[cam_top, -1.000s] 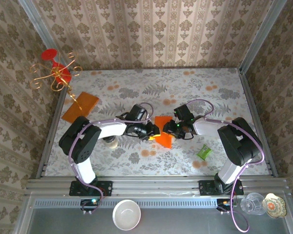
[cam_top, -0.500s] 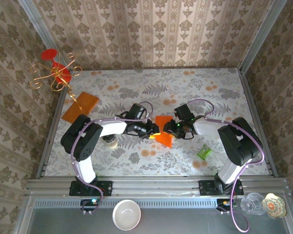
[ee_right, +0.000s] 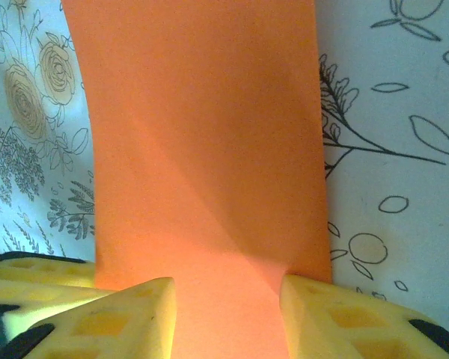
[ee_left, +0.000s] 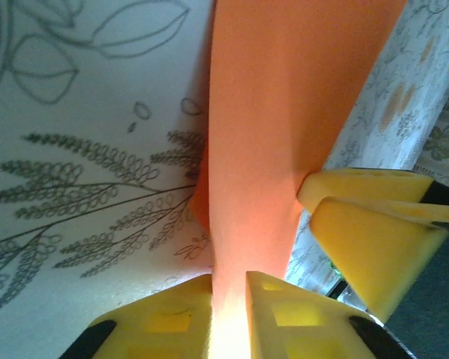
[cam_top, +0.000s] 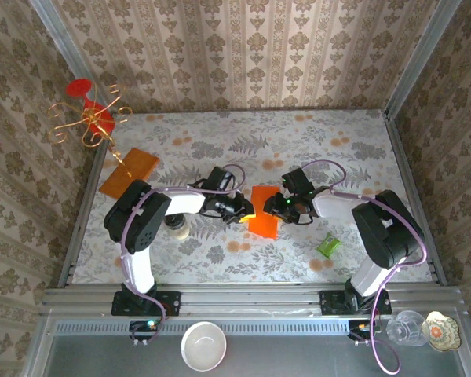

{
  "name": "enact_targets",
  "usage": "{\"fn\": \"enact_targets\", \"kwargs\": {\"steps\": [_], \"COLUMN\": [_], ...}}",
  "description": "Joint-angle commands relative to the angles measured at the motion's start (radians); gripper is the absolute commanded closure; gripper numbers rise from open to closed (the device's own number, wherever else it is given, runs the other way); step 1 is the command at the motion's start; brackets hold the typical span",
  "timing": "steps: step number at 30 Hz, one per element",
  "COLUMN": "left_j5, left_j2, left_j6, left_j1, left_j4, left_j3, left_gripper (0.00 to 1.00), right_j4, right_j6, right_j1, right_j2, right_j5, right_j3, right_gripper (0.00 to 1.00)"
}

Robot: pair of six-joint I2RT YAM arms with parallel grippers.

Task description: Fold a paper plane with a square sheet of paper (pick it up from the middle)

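Note:
The square sheet of paper is bright red-orange and sits mid-table between both grippers, with a diagonal crease across it. My left gripper comes at it from the left. Its yellow fingers are closing on a raised strip of the sheet, which fills the narrow gap between them. My right gripper meets the sheet from the right. Its fingers stand apart, and the paper passes behind both tips. In the left wrist view the right gripper's fingers sit at the strip's right edge.
A duller amber-orange sheet lies at the far left below a gold wire stand with red pieces. A small jar stands by the left arm and a green packet lies right of centre. A white bowl sits below the table edge.
My left gripper's jaws have closed in on the paper and its arm has edged right. The right gripper and the sheet have hardly moved.

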State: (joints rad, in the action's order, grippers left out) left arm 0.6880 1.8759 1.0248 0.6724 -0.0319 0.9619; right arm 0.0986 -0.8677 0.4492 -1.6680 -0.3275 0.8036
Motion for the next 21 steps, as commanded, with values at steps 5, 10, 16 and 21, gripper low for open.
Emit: {"fn": "enact_targets", "kwargs": {"steps": [5,10,16,21], "left_j5": [0.024,0.019,0.015,0.023], "left_j2": [-0.002,-0.038,-0.075,-0.081], "left_j6": [-0.004,0.009,0.014,0.013], "left_j1": [-0.01,-0.011,-0.023,-0.04], "left_j4": [-0.01,-0.01,0.001,0.004], "left_j3": [0.035,0.023,0.009,0.009], "left_gripper": [0.98,1.0,1.0,1.0], "right_j4": [-0.009,-0.102,-0.18,-0.125], "right_j6": [0.01,0.067,0.256,0.403], "right_j1": [-0.01,-0.009,0.027,0.109], "right_j2": [0.092,0.248,0.45,0.553], "right_j5": [0.052,0.078,0.134,0.246], "right_j3": [-0.039,-0.099,-0.174,-0.181], "right_gripper": [0.56,0.4,0.16,0.03]}}
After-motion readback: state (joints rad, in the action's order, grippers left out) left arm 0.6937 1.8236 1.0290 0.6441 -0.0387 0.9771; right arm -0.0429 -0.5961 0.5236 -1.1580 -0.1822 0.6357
